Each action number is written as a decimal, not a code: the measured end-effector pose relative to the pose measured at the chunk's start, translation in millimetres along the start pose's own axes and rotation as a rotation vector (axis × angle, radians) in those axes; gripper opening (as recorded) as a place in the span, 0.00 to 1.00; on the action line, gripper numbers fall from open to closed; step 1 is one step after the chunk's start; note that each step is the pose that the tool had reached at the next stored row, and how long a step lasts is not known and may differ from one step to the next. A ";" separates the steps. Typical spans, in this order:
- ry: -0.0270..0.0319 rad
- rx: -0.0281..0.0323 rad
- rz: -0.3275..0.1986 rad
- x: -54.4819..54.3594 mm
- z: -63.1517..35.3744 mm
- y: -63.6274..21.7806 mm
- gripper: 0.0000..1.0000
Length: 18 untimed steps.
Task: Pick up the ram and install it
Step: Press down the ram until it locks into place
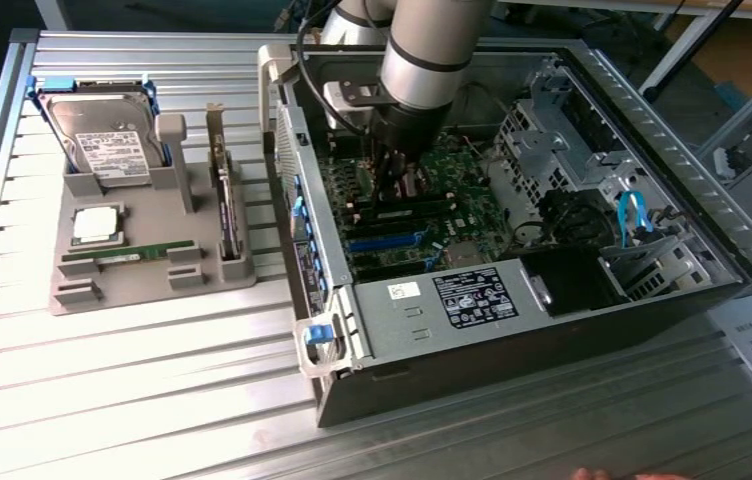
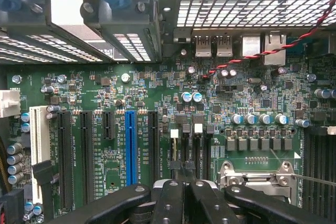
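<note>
Inside the open computer case, the gripper sat low over the motherboard, fingers closed together with nothing visibly between them. Tips were visible in the wrist view but hidden behind the arm in the exterior view. The ram lay in the grey tray beside the case, near the hard drive.
</note>
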<state>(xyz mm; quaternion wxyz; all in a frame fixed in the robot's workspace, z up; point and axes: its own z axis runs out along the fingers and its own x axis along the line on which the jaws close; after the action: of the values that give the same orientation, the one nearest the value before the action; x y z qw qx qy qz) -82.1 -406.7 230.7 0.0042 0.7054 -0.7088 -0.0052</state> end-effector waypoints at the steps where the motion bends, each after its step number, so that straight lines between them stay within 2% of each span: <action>1: -0.0001 0.0000 0.000 0.0 0.0 0.0 0.10; 10: 0.0000 0.0000 0.000 0.0 -0.1 0.0 0.10; 18: -0.0001 0.0000 0.000 0.0 -12.5 0.2 0.10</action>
<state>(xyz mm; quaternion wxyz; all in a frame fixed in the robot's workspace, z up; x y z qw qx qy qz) -82.1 -406.7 243.3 0.0042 0.7054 -0.7088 -0.0052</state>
